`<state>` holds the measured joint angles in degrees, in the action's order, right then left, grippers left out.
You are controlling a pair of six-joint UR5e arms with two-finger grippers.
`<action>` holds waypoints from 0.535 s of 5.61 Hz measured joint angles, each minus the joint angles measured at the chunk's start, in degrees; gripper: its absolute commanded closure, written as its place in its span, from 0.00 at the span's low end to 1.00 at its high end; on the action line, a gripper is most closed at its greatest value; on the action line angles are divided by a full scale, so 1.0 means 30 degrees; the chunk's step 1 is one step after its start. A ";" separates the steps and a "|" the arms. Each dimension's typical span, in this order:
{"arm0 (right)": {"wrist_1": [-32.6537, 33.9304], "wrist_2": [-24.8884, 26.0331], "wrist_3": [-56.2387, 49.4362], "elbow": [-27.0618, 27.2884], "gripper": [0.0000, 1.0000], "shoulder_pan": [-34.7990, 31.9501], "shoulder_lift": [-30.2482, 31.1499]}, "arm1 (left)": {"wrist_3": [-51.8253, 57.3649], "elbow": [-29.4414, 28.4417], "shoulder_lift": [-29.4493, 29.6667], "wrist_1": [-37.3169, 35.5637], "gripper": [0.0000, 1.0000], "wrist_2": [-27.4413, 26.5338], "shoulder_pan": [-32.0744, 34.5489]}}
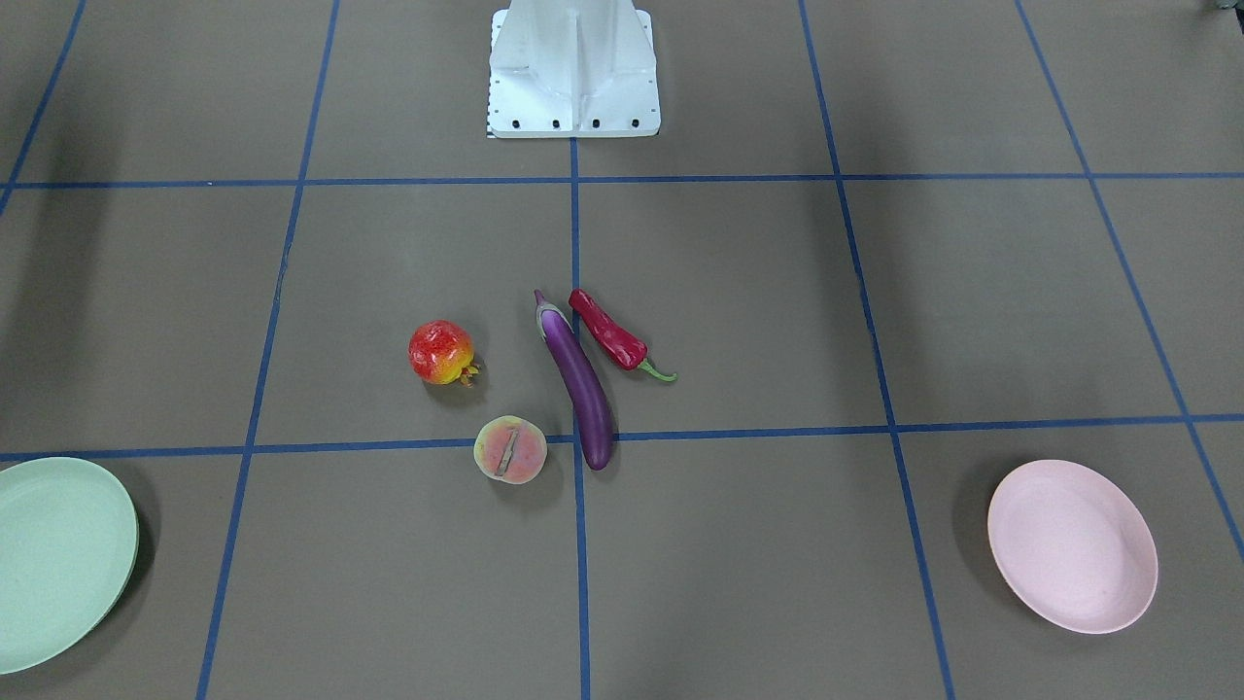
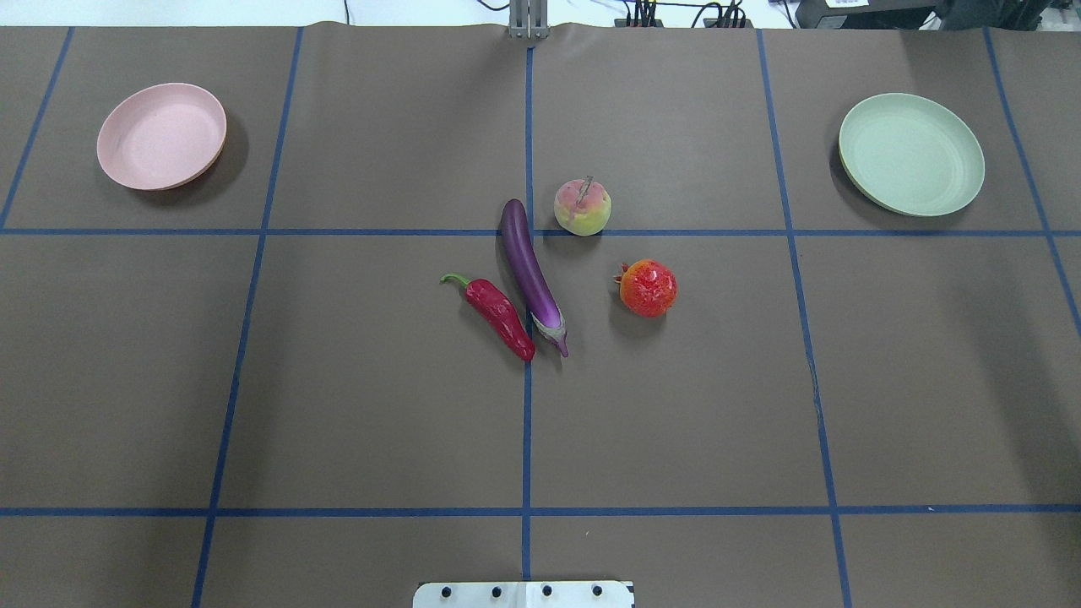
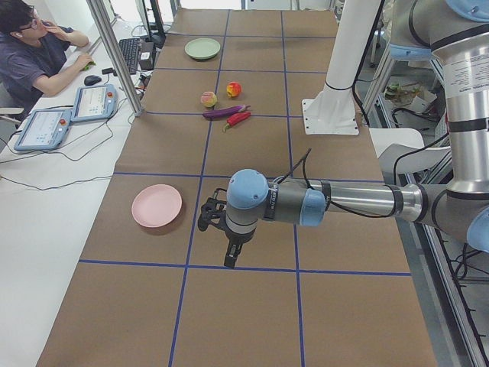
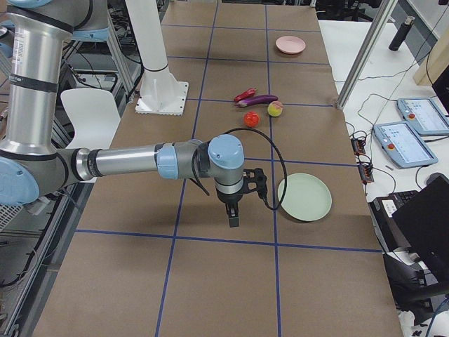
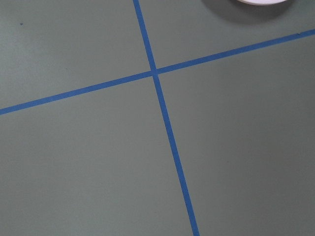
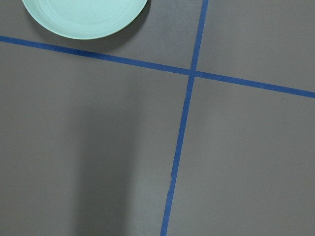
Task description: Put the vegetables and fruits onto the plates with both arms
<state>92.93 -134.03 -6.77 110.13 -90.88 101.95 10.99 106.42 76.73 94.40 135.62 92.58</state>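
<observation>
The purple eggplant [image 2: 529, 270] and the red chili pepper [image 2: 500, 317] lie side by side at the table's middle. The peach [image 2: 582, 207] and the pomegranate [image 2: 648, 288] sit just right of them. The pink plate [image 2: 160, 135] stands far left and the mint green plate [image 2: 910, 154] far right, both bare. My left gripper [image 3: 229, 256] hangs over the table beside the pink plate [image 3: 157, 205]. My right gripper [image 4: 233, 217] hangs beside the mint plate [image 4: 304, 196]. Both show only in the side views, so I cannot tell whether they are open or shut.
The white base block [image 1: 573, 78] stands at the robot's side of the table. An operator [image 3: 30, 53] sits at a side bench with tablets [image 3: 92, 103] and a metal post [image 3: 114, 53]. Blue tape lines cross the brown table [image 2: 380, 405].
</observation>
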 measured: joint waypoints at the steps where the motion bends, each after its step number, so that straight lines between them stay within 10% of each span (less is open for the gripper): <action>1: -0.0007 -0.0009 0.0000 -0.0001 0.00 0.0007 0.0001 | 0.0000 0.0037 -0.0046 0.0000 0.00 0.0008 0.0000; 3: -0.0009 -0.0212 0.0165 0.0020 0.00 0.0133 -0.0023 | 0.0014 0.0248 -0.0092 0.0022 0.00 0.0076 0.0016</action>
<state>92.90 -134.67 -6.27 110.19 -90.48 101.88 11.03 107.16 76.45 94.46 135.84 92.63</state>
